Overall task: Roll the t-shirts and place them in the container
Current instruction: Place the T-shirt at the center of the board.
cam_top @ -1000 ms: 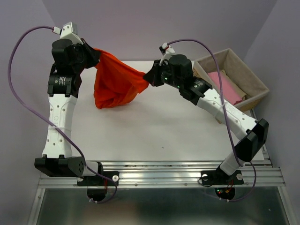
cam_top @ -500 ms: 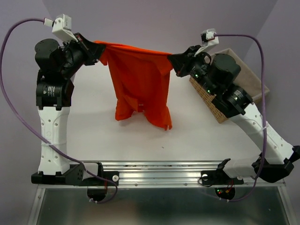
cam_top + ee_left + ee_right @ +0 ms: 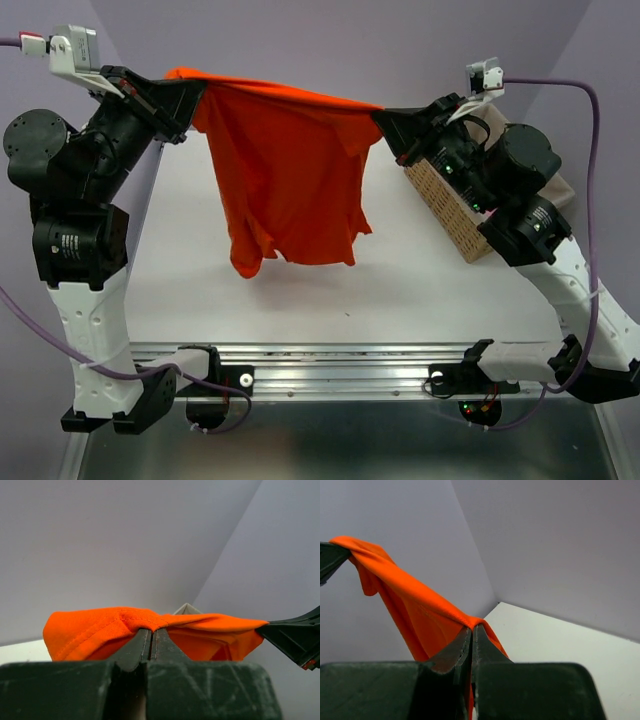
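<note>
The orange-red t-shirt [image 3: 290, 175] hangs stretched in the air between both arms, its lower edge dangling above the white table [image 3: 400, 280]. My left gripper [image 3: 195, 95] is shut on the shirt's left top corner. My right gripper [image 3: 383, 120] is shut on the right top corner. In the left wrist view the jaws of the left gripper [image 3: 151, 631] pinch a fold of the orange-red t-shirt [image 3: 95, 627]. The right wrist view shows the right gripper [image 3: 472, 627] clamped on the taut edge of the orange-red t-shirt [image 3: 410, 600], which runs up to the left.
A woven basket [image 3: 445, 205] stands at the table's back right, mostly hidden behind my right arm. Purple walls close in behind and at both sides. A metal rail [image 3: 340, 365] runs along the near edge.
Both arms have risen and spread apart, lifting the shirt higher. It went from a hanging bunch to a spread, hanging sheet.
</note>
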